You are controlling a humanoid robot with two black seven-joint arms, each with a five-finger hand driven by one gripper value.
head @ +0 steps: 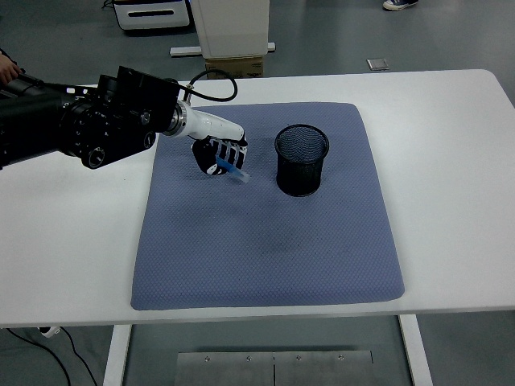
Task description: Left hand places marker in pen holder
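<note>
Head view looks down over a white desk [72, 241] whose near edge runs along the bottom at 6 o'clock, with a metal base plate [273, 368] showing on the floor beneath it. A blue-grey mat [273, 257] covers the middle of the desk, its near part bare. Farther in, toward 11 o'clock from the mat's centre, the left hand [219, 154] hangs over the mat's upper left area, reached by a bulky black arm [72, 129] that comes in from 9 o'clock and ends in a white wrist section [205, 125]. Its fingers [229, 153] are curled tight and pinching the marker [233, 170], a blue one that sticks out below the hand and points down toward 4 o'clock, tilted rather than upright. The marker's tip is clear of the mat. At about 3 o'clock from the hand, near but apart from it, stands the pen holder [302, 159], a black mesh cup, upright on the mat's far half, with its round mouth open to the camera. A black cable [211, 80] loops up behind the wrist toward 12 o'clock. Beyond the desk's far edge, on the grey floor, sit a cardboard box [234, 67] and a white cabinet [232, 26], and a shoe [400, 4] shows at the top edge near 1 o'clock.
</note>
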